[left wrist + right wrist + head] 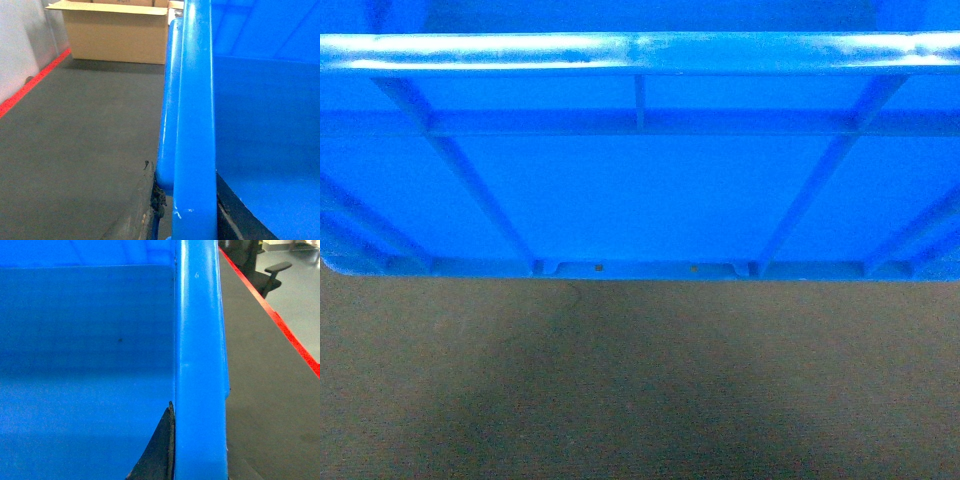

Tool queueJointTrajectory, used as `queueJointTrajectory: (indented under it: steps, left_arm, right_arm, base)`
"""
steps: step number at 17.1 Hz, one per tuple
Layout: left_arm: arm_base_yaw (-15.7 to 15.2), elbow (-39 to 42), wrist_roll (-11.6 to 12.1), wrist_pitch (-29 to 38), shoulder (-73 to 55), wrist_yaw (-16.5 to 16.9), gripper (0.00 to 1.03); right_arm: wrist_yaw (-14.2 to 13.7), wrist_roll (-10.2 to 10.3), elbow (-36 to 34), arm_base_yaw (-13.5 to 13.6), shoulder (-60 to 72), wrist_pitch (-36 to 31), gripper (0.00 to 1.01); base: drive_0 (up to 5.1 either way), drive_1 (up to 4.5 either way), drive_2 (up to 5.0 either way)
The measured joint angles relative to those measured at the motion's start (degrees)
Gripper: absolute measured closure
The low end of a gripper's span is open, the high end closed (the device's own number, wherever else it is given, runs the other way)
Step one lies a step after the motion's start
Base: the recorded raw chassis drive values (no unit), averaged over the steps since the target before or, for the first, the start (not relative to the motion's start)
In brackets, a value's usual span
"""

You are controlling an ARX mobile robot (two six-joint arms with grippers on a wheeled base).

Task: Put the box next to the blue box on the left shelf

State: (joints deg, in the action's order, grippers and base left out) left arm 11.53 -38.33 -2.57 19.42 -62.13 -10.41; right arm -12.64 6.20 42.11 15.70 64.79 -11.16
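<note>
The box, a bright blue ribbed crate, fills the upper half of the head view and hangs above the floor. In the left wrist view its thick rim runs up the frame, and my left gripper is shut on it, one dark finger outside and one inside the wall. In the right wrist view my right gripper is shut on the opposite rim; only its inner finger shows clearly. The left shelf and the blue box on it are out of view.
Grey carpet lies below the crate. An open cardboard box stands ahead on the left by a white wall, with a red floor line. On the right are another red line and an office chair.
</note>
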Motion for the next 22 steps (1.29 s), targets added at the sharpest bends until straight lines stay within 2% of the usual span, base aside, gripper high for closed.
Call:
queueJointTrajectory:
  steps: [22]
  left_arm:
    - [0.00,0.00,0.00,0.00,0.00,0.07,0.86]
  right_arm:
    - [-0.17,-0.02,0.00,0.00,-0.02,0.02,0.93]
  base:
    - [-1.6,-1.56,-1.6]
